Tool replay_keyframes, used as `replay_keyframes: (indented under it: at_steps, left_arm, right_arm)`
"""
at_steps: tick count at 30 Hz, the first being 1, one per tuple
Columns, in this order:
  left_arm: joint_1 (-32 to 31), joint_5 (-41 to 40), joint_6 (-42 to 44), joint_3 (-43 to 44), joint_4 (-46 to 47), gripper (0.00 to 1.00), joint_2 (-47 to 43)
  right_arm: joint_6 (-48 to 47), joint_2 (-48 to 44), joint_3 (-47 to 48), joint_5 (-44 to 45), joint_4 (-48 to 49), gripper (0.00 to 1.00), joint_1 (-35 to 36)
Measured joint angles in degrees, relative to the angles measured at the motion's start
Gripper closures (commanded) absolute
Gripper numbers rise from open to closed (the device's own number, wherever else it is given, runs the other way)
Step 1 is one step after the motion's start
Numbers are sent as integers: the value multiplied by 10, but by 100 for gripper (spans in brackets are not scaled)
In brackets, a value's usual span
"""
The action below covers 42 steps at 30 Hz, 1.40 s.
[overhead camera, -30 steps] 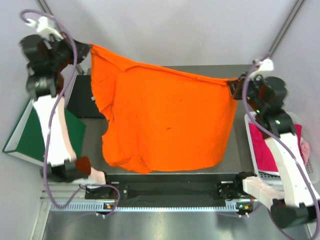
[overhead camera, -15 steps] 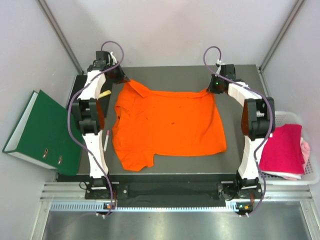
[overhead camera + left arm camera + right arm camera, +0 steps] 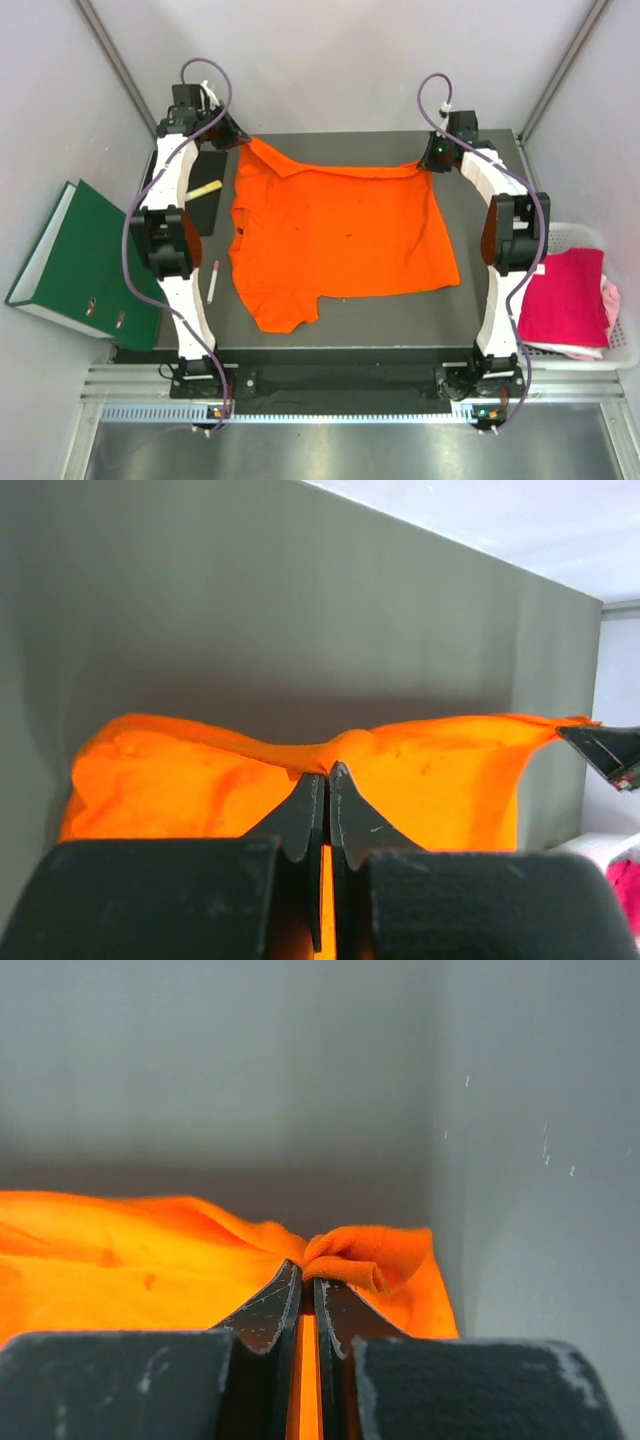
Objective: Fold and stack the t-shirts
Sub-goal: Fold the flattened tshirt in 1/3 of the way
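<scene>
The left end effector (image 3: 240,143) and right end effector (image 3: 428,163) each pinch a far corner of the orange shirt (image 3: 340,235) (jaws clamped on cloth), likely to stretch it flat on the counter (image 3: 330,338) for folding.

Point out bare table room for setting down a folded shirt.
Bare table runs along the near edge, in front of the orange t-shirt, and at the far edge between the left hand and right hand. Left side crowded: pen, black pad.

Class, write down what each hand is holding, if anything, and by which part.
Both hold the orange t-shirt by its far edge: the left hand pinches the far-left corner, the right hand the far-right corner, both shut on cloth.
</scene>
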Motion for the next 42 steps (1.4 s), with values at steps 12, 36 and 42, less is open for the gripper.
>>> replay_keyframes:
  at_steps: [12, 36, 42]
  left_arm:
    - [-1, 0, -5, -308, -31, 100, -188]
    - [6, -19, -5, -282, -86, 100, -194]
    - [6, -24, -5, -323, -107, 100, -210]
  right_arm:
    - [-1, 0, -1, -13, -108, 100, -2]
    - [-27, -97, -196, -30, -213, 100, -2]
    - [-34, -94, -212, -20, -233, 34, -2]
